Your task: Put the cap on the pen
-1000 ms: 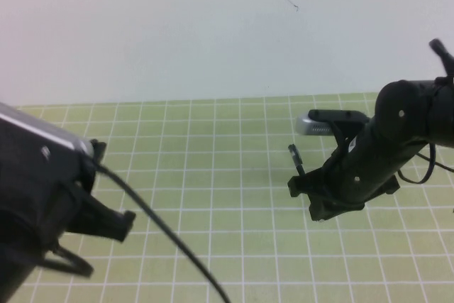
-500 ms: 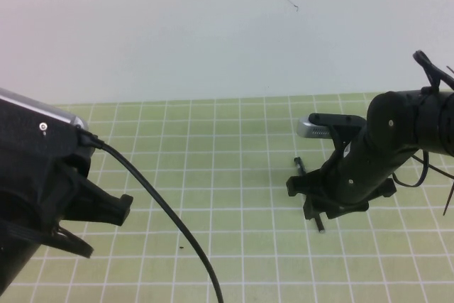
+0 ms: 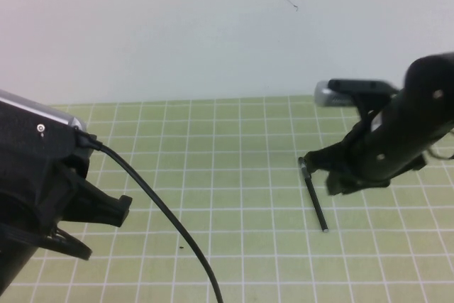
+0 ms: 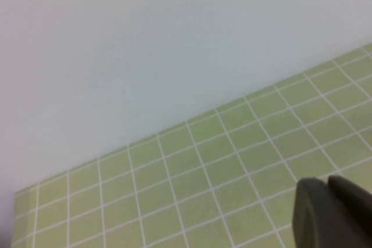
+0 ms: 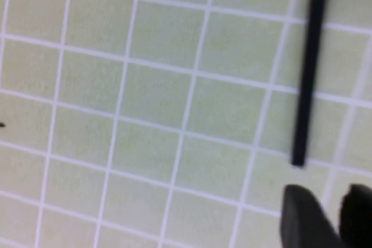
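While the pen lies flat on the green grid surface at centre right, the right gripper hovers just beside it, fingers nearly together and holding nothing. At lower left, the left gripper waits, fingers shut. I judge the next move is grasping the pen.

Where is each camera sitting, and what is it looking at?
High view: raised on the robot's side, looking down at the green mat, both arms, the left tool, the right tool and the pen.
Left wrist view: sees mat, wall, its fingertips.
Right wrist view: sees the pen lying free, also in the high view.
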